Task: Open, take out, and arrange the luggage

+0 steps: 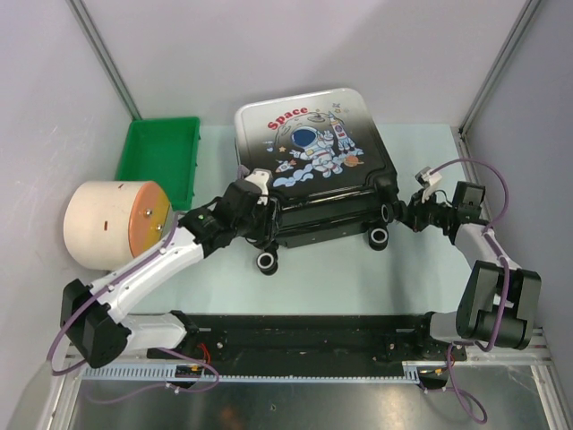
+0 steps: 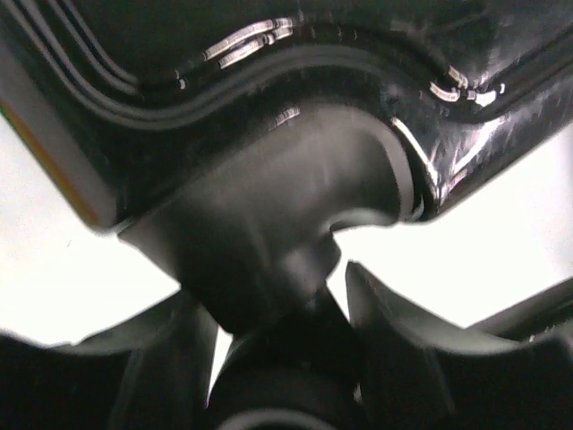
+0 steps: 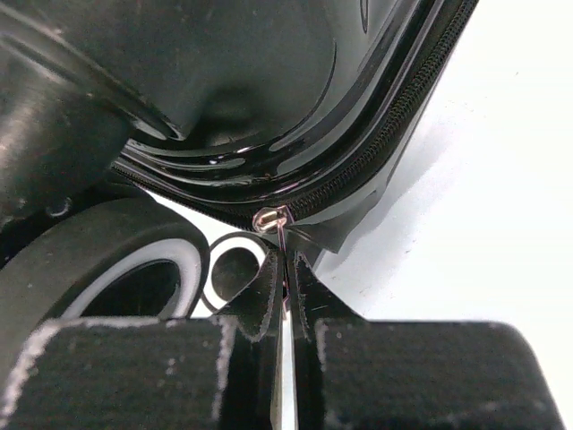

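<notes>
The luggage (image 1: pixel 313 152) lies flat at the back centre of the table, astronaut and red "Space" print facing up, wheels toward me. My left gripper (image 1: pixel 262 215) is at its near left corner. In the left wrist view its fingers (image 2: pixel 134 358) stand on either side of a black wheel mount (image 2: pixel 269 233) and appear closed on it (image 2: pixel 269 300). My right gripper (image 1: pixel 394 213) is at the near right corner. In the right wrist view it (image 3: pixel 286 269) is shut on the thin pull tab hanging from the shiny zipper slider (image 3: pixel 271 219). The zipper line (image 3: pixel 376 152) looks closed.
A green plastic tray (image 1: pixel 161 157) stands at the back left. A cream cylinder (image 1: pixel 103 224) with an orange end lies on its side beside my left arm. Two black wheels (image 1: pixel 267 261) (image 1: pixel 379 237) stick out at the luggage's near edge. Grey walls enclose the table.
</notes>
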